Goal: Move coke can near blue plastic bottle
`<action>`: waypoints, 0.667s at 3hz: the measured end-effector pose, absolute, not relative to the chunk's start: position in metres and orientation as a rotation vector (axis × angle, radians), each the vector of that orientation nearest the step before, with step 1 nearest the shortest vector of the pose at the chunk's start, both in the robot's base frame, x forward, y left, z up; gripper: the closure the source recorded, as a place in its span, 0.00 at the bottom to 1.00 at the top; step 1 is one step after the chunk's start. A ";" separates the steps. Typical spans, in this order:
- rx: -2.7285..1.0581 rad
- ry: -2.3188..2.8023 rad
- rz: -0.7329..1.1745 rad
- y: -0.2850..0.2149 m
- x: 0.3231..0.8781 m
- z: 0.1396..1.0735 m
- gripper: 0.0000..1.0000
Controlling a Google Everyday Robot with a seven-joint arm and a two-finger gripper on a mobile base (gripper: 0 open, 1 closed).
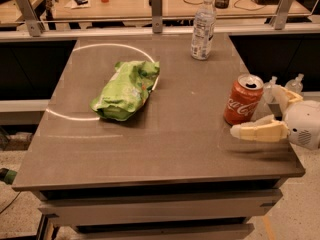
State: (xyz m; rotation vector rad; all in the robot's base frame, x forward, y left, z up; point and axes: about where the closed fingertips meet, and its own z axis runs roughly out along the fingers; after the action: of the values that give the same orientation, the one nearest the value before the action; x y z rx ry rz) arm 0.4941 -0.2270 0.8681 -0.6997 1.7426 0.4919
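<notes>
The red coke can (242,99) stands upright near the right edge of the grey table (165,139), its top open. The blue plastic bottle (203,26), clear with a white cap and pale label, stands at the far edge, well behind the can. My gripper (256,115) reaches in from the right at the can's height. It is open. Its near finger (259,131) lies just in front of the can, and its far finger (286,96) shows behind the can's right side. The can is not gripped.
A green chip bag (127,90) lies left of centre on the table. Two tiny clear bottles (296,83) stand off the table's right side behind my gripper. A desk with a railing (156,4) runs along the far edge.
</notes>
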 end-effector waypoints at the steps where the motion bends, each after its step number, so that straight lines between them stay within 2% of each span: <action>1: -0.720 1.692 0.519 -0.219 0.511 0.868 0.00; 2: -0.725 1.649 0.556 -0.211 0.522 0.873 0.15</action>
State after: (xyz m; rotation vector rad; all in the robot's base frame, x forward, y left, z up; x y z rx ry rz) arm 0.5224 -0.2106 0.8734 -0.7252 1.6489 0.5562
